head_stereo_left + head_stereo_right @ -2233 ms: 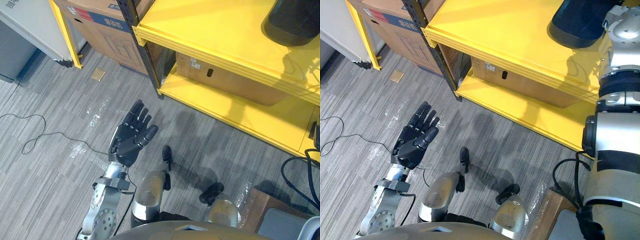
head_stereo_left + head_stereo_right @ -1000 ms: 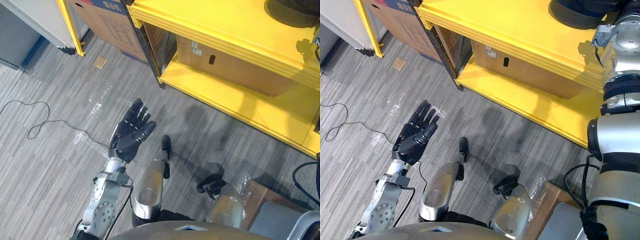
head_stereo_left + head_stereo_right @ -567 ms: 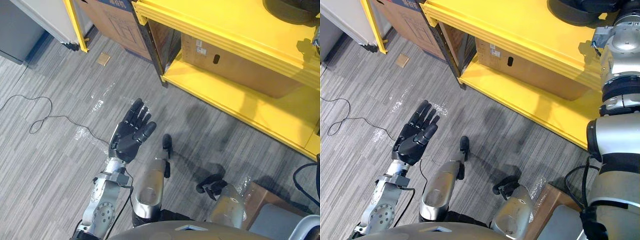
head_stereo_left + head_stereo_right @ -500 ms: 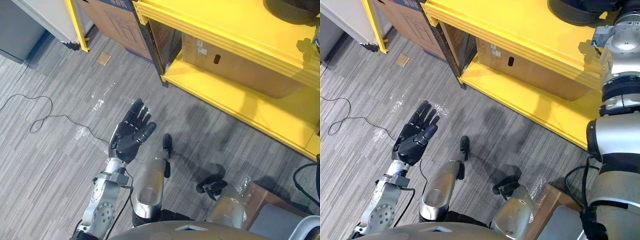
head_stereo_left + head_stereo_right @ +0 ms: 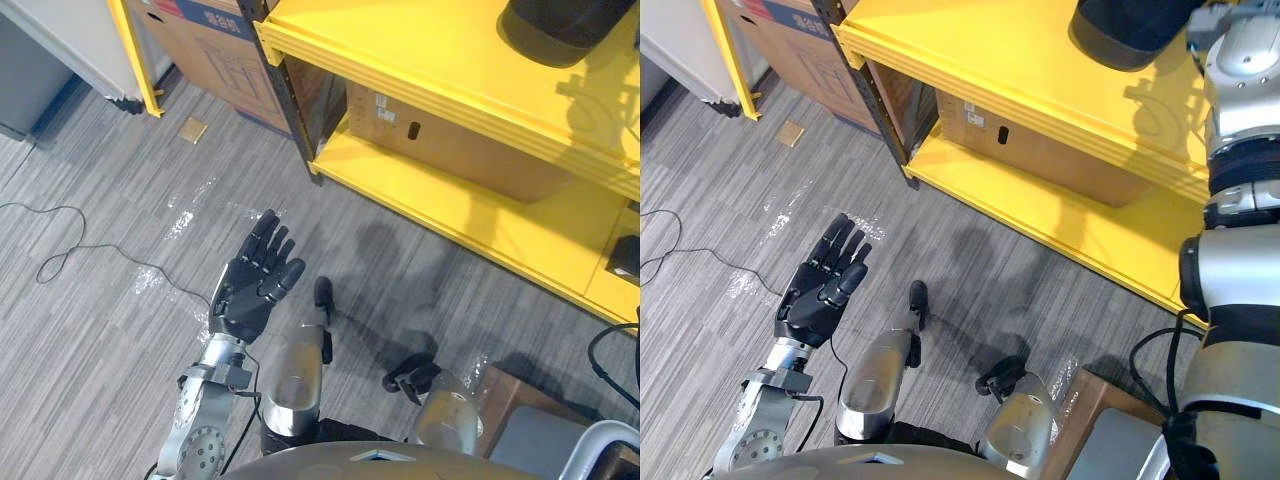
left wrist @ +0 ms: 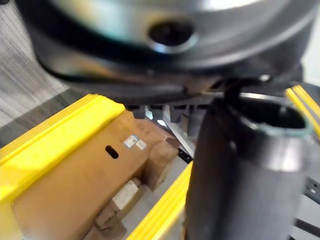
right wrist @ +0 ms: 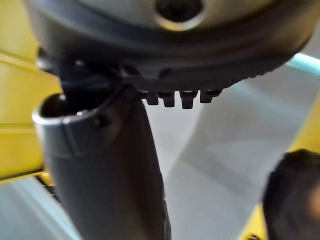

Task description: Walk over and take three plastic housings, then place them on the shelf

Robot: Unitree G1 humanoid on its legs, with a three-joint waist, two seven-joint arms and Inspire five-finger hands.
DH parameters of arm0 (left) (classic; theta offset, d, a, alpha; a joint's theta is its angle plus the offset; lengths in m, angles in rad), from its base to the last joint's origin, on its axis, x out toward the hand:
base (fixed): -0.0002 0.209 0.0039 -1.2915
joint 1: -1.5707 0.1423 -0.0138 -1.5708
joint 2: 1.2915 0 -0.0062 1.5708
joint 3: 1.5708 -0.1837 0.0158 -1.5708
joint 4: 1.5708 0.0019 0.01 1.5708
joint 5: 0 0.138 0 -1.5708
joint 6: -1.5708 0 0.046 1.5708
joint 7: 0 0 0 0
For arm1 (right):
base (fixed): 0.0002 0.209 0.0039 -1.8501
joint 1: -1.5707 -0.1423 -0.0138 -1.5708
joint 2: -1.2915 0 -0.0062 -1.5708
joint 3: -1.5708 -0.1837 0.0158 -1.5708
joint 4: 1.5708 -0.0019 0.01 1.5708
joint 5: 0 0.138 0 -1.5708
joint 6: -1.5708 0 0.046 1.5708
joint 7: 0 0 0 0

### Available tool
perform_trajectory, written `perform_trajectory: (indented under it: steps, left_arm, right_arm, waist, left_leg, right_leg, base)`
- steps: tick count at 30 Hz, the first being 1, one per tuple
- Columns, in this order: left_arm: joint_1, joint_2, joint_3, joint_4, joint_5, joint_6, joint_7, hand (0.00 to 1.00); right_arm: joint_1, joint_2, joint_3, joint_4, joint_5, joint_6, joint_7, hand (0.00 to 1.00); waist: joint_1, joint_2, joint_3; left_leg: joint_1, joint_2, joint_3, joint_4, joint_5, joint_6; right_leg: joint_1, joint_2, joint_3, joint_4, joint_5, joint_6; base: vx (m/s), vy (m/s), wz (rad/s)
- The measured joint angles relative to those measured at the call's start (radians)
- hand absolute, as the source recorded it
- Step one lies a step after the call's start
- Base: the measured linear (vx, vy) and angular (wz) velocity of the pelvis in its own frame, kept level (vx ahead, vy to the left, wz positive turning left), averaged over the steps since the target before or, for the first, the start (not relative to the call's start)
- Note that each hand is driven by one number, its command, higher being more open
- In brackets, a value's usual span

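left hand (image 5: 250, 290): nearest, at 10 o'clock, low over the grey floor, palm up, fingers straight and apart, holding nothing.
right hand (image 7: 105, 165): far out at 1 o'clock, its arm raised to the upper board of the shelf (image 5: 400, 40). in its wrist view the thumb stands out and the fingers look straight, with nothing between them.
plastic housing (image 5: 1125, 30): one dark rounded shell on the upper board at 1 o'clock, just beside the right wrist. i cannot tell whether they touch.
handling: probably a light, stiff, hollow shell with a smooth and perhaps slippery skin. it should bear a firm squeeze, but may tip if nudged.
where to hold: best judged at the rim or across the wall, thumb on one side and fingers on the other.
brown box (image 5: 505, 400): on the floor, near, at 4 o'clock.
floor scrap (image 5: 193, 129): a small tan square at 11 o'clock, well apart from the left hand.
black post (image 5: 285, 90): the shelf's upright at 12 o'clock.
shelf boards: yellow, two levels, running from 12 to 3 o'clock.
cardboard box (image 5: 450, 150): lying on the lower board, under the upper one.
second cardboard box (image 5: 210, 55): beyond the post at 11 o'clock.
in the way: the upper board has bare room beside the housing. the post and the board's front edge are what an arm could strike.
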Motion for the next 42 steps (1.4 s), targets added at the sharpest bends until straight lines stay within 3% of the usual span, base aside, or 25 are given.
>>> perform_trajectory:
  steps: [2, 6, 7, 10, 17, 25, 31, 36, 39, 42]
  left_arm:
    - [-0.003, -0.004, 0.026, -0.028, 0.006, -0.001, 0.004, 1.0]
    - [0.001, -0.007, 0.089, -0.108, 0.06, -0.026, 0.037, 1.0]
    - [-0.01, -0.009, 0.108, -0.121, 0.091, -0.027, 0.06, 1.0]
    - [-0.021, -0.024, 0.153, -0.168, 0.138, -0.027, 0.126, 1.0]
    - [-0.028, -0.097, 0.316, -0.264, 0.226, -0.031, 0.251, 1.0]
    - [-0.01, -0.115, 0.346, -0.34, 0.319, -0.028, 0.184, 1.0]
    - [-0.115, -0.078, 0.294, -0.306, 0.331, 0.029, 0.186, 1.0]
    - [-0.23, -0.069, 0.183, -0.116, 0.495, 0.092, 0.307, 1.0]
    - [-0.314, -0.055, 0.179, 0.072, 0.523, 0.104, 0.434, 1.0]
    - [-0.358, -0.049, 0.2, 0.119, 0.515, 0.104, 0.527, 1.0]
  right_arm:
    - [0.103, -0.006, -0.061, -0.169, -0.006, -0.012, 0.022, 1.0]
    - [0.372, 0.069, -0.176, -0.427, -0.048, -0.009, 0.08, 1.0]
    - [0.491, 0.122, -0.214, -0.501, -0.063, 0.004, 0.102, 1.0]
    - [0.731, 0.236, -0.298, -0.651, -0.085, 0.067, 0.139, 1.0]
    - [1.119, 0.434, -0.467, -0.899, -0.083, 0.195, 0.177, 1.0]
    - [1.402, 0.576, -0.547, -1.038, -0.038, 0.213, 0.202, 1.0]
    - [1.573, 0.624, -0.553, -1.128, 0.045, 0.212, 0.259, 1.0]
    - [1.641, 0.627, -0.548, -1.156, 0.074, 0.213, 0.325, 1.0]
    - [1.675, 0.627, -0.54, -1.155, 0.096, 0.213, 0.366, 1.0]
    - [1.697, 0.627, -0.539, -1.138, 0.136, 0.212, 0.38, 1.0]
  waist:
    - [-0.005, -0.014, -0.007]
    - [-0.012, -0.078, -0.072]
    - [-0.019, -0.096, -0.101]
    - [-0.046, -0.118, -0.147]
    - [-0.103, -0.118, -0.227]
    - [-0.185, -0.104, -0.307]
    - [-0.242, -0.096, -0.317]
    - [-0.279, -0.102, -0.336]
    - [-0.31, -0.11, -0.339]
    - [-0.32, -0.118, -0.34]
  left_leg:
    - [0.049, -0.008, 0.009, -0.023, -0.01, 0.001]
    - [0.094, -0.014, 0.031, -0.064, -0.014, 0.002]
    - [0.119, -0.023, 0.039, -0.088, -0.013, 0.002]
    - [0.152, -0.042, 0.05, -0.092, -0.03, 0.009]
    - [0.194, -0.046, 0.092, -0.096, -0.062, 0.006]
    - [0.228, -0.039, 0.171, -0.097, -0.098, 0.001]
    - [0.251, -0.022, 0.259, -0.097, -0.117, -0.009]
    - [0.254, -0.005, 0.332, -0.096, -0.118, -0.01]
    - [0.257, 0.005, 0.374, -0.094, -0.119, -0.012]
    - [0.256, 0.008, 0.402, -0.093, -0.122, -0.015]
  right_leg:
    - [0.049, 0.006, -0.001, -0.039, 0.014, 0.015]
    - [0.09, 0.02, 0.001, -0.112, 0.043, 0.037]
    - [0.116, 0.022, 0.0, -0.144, 0.056, 0.051]
    - [0.17, 0.025, -0.003, -0.212, 0.09, 0.076]
    - [0.238, 0.057, 0.01, -0.348, 0.158, 0.094]
    - [0.235, 0.072, 0.09, -0.401, 0.19, 0.096]
    - [0.208, 0.094, 0.175, -0.442, 0.218, 0.089]
    - [0.158, 0.113, 0.252, -0.453, 0.24, 0.077]
    - [0.133, 0.124, 0.288, -0.463, 0.254, 0.071]
    - [0.111, 0.129, 0.317, -0.463, 0.26, 0.067]
  base:
    - [0.1, 0.03, -0.08]
    - [0.13, 0.019, -0.08]
    - [0.12, 0.01, -0.07]
    - [0.17, 0.039, -0.02]
    - [0.04, 0.018, -0.14]
    - [0.0, 0.003, -0.3]
    - [0.0, 0.009, -0.45]
    - [0.02, 0.003, -0.44]
    - [0.02, 0.003, -0.38]
    - [0.0, 0.0, -0.28]
